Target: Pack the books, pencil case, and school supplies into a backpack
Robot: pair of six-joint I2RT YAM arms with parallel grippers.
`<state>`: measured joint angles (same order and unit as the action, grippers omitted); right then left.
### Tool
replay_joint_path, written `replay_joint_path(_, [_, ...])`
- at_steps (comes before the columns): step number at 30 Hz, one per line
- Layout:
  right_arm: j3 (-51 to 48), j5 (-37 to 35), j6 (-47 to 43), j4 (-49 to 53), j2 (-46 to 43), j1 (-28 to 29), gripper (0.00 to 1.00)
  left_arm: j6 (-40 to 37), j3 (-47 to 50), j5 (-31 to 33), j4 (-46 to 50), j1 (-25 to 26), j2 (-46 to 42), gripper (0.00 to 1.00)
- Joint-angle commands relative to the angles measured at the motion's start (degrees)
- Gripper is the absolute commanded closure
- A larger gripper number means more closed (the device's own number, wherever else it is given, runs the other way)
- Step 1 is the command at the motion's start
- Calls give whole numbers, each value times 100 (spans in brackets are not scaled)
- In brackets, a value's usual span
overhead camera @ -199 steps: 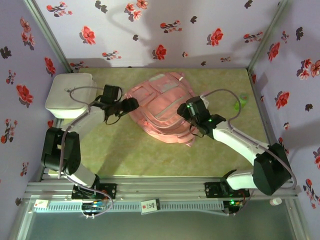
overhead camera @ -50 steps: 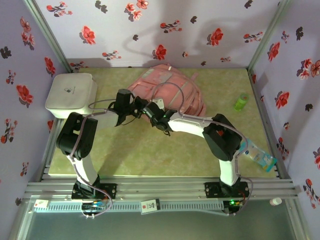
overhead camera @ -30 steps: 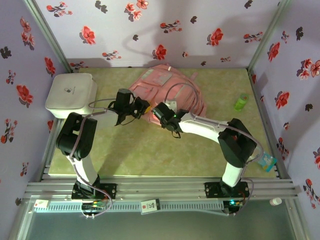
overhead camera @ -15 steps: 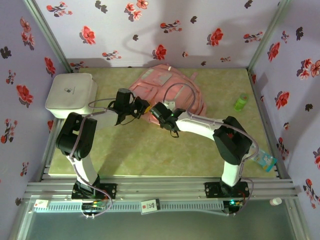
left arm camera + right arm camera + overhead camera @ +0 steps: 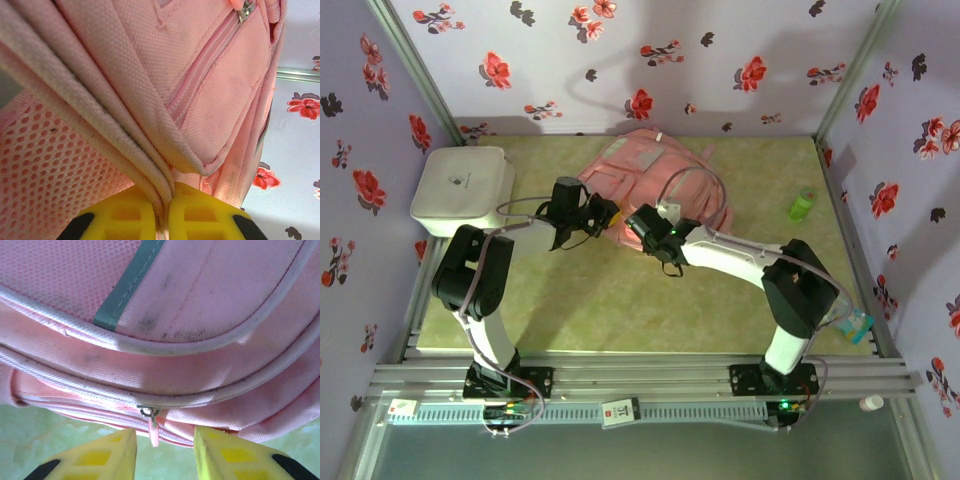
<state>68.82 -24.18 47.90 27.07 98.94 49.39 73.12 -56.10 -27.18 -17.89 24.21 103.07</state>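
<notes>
since half a second ago the right arm's elbow has swung a little to the right and the right pincer [image 5: 642, 222] has slid slightly right along the near edge of the backpack [image 5: 670, 185]; the left arm and the bag have kept their places. against the oldest frame, the backpack now lies further back and both arms have gathered at its near left corner.

the pink backpack rests at the far middle of the bench [image 5: 600, 300], close to the flowered back wall. the left pincer [image 5: 610, 212] reaches in from the left; in its wrist view the left pincer [image 5: 164, 210] is clamped on a piped fold of the bag's fabric, the yellow fingers [image 5: 130, 220] pressed together on it, mesh panel to the left.

in the right wrist view the right pincer [image 5: 165, 440] stands apart, its yellow fingers [image 5: 100, 455] on either side of a small pink zip pull [image 5: 152, 427] that hangs between them, touching neither.

a white box [image 5: 462, 190] sits at the far left of the bench, and a small green object [image 5: 803, 204] near the right wall, both well apart from the bag.
</notes>
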Motion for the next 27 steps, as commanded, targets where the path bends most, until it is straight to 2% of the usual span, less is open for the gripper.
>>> replay_joint_path(1, [-113, 320, 364, -193, -77, -22, 64, -219, -112, -165, 24, -28, -278, 100])
replay_joint_path(5, [-120, 672, 493, -350, 73, -28, 66, -211, -99, -169, 5, -30, -292, 100])
replay_joint_path(8, [-123, 670, 543, -344, 175, -47, 66, -211, -83, -170, 5, -27, -305, 100])
replay_joint_path(21, [152, 144, 217, -82, 493, -153, 68, -202, -69, -175, 5, -32, -327, 100])
replay_joint_path(27, [389, -107, 5, -103, 648, -165, 78, -202, -75, -174, 14, -31, -348, 100])
